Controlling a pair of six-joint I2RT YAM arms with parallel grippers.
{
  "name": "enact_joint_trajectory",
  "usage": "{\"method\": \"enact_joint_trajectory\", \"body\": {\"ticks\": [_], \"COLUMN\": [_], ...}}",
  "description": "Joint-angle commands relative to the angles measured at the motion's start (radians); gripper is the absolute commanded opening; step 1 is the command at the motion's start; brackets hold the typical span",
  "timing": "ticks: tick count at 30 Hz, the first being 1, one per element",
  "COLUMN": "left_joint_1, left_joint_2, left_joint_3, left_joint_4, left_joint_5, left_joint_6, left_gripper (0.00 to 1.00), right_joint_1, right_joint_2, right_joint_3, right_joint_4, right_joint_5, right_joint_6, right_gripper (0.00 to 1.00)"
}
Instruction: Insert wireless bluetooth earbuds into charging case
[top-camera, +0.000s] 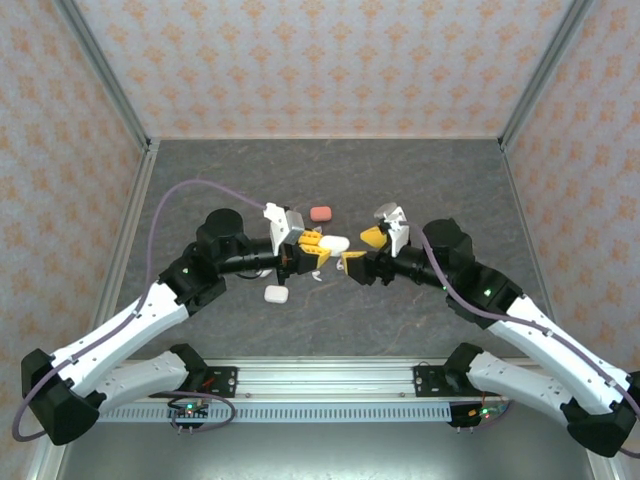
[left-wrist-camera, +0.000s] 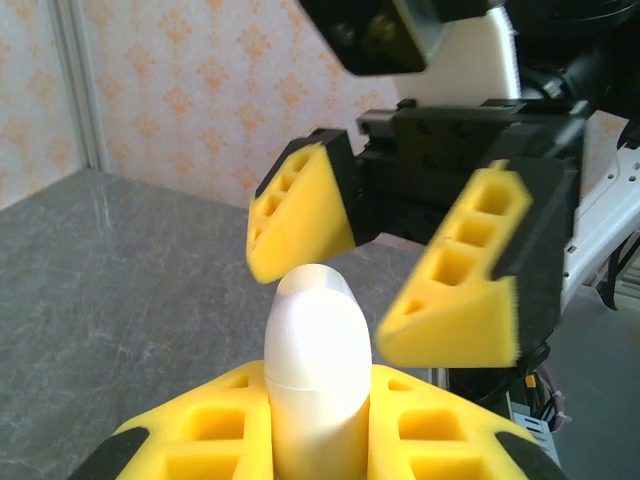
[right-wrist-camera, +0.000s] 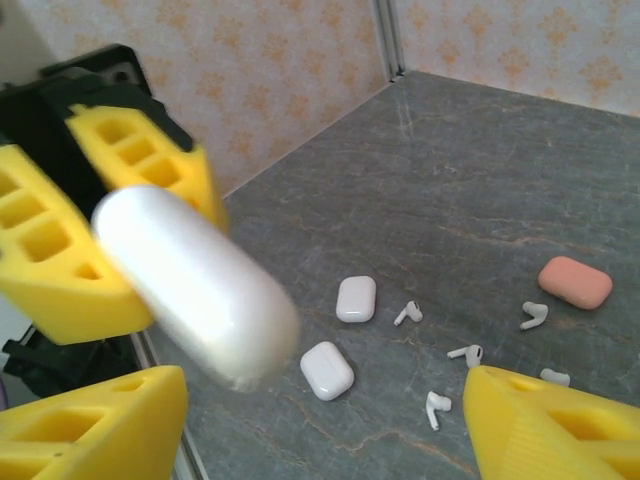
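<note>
the desk (top-camera: 420, 180) is a dark grey, stone-veined surface, closed in on three sides by cream wallpaper (top-camera: 320, 60) printed with small orange ornaments, with metal posts (top-camera: 105, 70) running up the corners. above the middle of the desk the left pincer (top-camera: 308, 248) is clamped tight on a smooth, rounded white case (left-wrist-camera: 315, 360), held off the surface with its lid down and a thin seam showing round it. its free end points at the right pincer (left-wrist-camera: 385, 265). that pincer faces it from just beside, with its yellow jaws spread wide and nothing gripped between them. on the desk below, two more white cases (right-wrist-camera: 356, 298) lie closed near each other, and a coral case (right-wrist-camera: 575, 282) lies closed farther along, well apart from them. several white earbuds (right-wrist-camera: 436, 408) lie loose and scattered on the bare surface between the white cases and the coral one, none of them in a case, and one is partly hidden behind the right pincer's own finger.
</note>
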Motion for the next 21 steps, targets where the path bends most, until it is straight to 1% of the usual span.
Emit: {"method": "enact_joint_trajectory", "body": {"ticks": [1, 9, 21], "left_joint_1": [-0.003, -0.003, -0.004], "left_joint_2": [-0.02, -0.021, -0.029], "left_joint_3": [0.001, 0.005, 0.005], "left_joint_4": [0.036, 0.023, 0.016], "left_joint_5": [-0.007, 0.0, 0.006], "left_joint_6": [0.032, 0.044, 0.047], "left_gripper": [0.0, 0.0, 0.0], "right_joint_1": [-0.023, -0.04, -0.055], "right_joint_2": [0.003, 0.024, 0.059], "right_joint_3": [0.04, 0.081, 0.126], "right_joint_4": [0.049, 0.041, -0.005], "right_joint_5": [0.022, -0.002, 0.007], "right_joint_6": [0.036, 0.028, 0.015], "right_gripper": [0.71, 0.7, 0.71]}}
